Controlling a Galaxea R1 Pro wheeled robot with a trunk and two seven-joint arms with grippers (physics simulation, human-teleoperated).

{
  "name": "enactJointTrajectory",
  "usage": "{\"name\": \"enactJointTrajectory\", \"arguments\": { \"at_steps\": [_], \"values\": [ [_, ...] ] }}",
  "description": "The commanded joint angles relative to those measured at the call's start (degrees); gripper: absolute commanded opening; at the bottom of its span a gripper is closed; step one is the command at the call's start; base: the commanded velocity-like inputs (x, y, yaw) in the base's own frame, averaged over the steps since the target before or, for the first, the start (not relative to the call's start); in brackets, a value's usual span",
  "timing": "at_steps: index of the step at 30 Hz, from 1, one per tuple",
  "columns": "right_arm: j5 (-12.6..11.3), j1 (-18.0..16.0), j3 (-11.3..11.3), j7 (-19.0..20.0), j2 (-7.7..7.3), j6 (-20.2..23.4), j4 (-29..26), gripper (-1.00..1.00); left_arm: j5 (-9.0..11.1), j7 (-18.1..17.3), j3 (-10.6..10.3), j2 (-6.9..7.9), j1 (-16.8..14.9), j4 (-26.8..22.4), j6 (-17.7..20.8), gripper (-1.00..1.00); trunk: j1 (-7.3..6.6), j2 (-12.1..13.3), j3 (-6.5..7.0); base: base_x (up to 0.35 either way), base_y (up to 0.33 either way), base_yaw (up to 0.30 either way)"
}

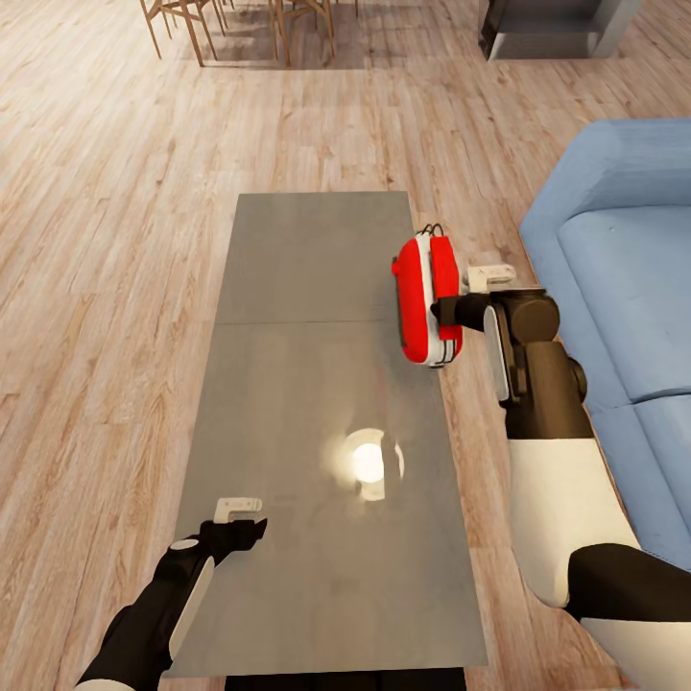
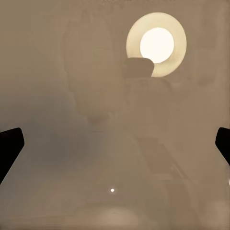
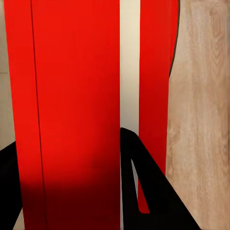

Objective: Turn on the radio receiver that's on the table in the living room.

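Observation:
The red radio receiver [image 1: 428, 297], with its white band and thin wire handle, is lifted on end over the right edge of the grey table [image 1: 307, 259]. My right gripper [image 1: 453, 312] is shut on its side. In the right wrist view the radio receiver [image 3: 72, 96] sits between the dark fingers [image 3: 148, 191], close to the camera. My left gripper [image 1: 245, 518] hovers open over the table's near left part, with nothing between its fingers. In the left wrist view the left gripper [image 2: 115, 143] stands wide over the bare table top [image 2: 57, 96].
A light blue sofa [image 1: 624, 259] runs along the table's right side, close to my right arm. Wooden chairs [image 1: 240, 24] and a dark grey unit [image 1: 557, 24] stand far back. A lamp's bright reflection [image 1: 369, 463] shines on the table. Plank floor [image 1: 115, 240] lies left.

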Motion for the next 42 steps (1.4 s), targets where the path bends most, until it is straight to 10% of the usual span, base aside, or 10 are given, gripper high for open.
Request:
{"name": "enactJointTrajectory", "arguments": {
  "at_steps": [1,13,25,33,39,42],
  "values": [
    [-0.09,0.26,0.00,-0.01,-0.07,0.00,-0.37,-1.00,0.00,0.00,0.00,0.00,0.00,-0.03,0.03,1.00,0.00,-0.01,0.00,0.000,0.000,0.000],
    [2.10,1.75,3.33,-0.40,-3.67,0.00,-1.83,-1.00,0.31,-1.41,0.00,-0.24,-0.03,-1.67,1.39,1.00,0.00,-0.01,0.00,0.000,0.000,0.000],
    [18.74,8.79,4.78,-0.72,-8.57,-10.78,-2.13,-1.00,0.03,-9.57,0.00,0.00,-5.84,-3.82,11.39,1.00,0.00,-0.01,0.00,0.000,0.000,0.000],
    [24.62,12.14,4.66,-3.04,-10.71,-19.30,-2.20,-1.00,0.01,-10.17,-0.02,0.14,-8.35,-3.89,13.37,1.00,0.00,-0.01,0.00,0.000,0.000,0.000],
    [30.04,19.20,6.25,-15.16,-11.13,-28.47,-2.61,-1.00,0.01,-13.06,-0.02,0.17,-12.23,-6.61,19.80,1.00,0.00,-0.01,0.00,0.000,0.000,0.000],
    [34.30,22.53,10.79,-24.23,-11.20,-33.35,-2.64,-1.00,-0.01,-16.29,-0.02,0.22,-13.69,-9.59,24.35,1.00,0.00,-0.01,0.00,0.000,0.000,0.000]
  ]
}}
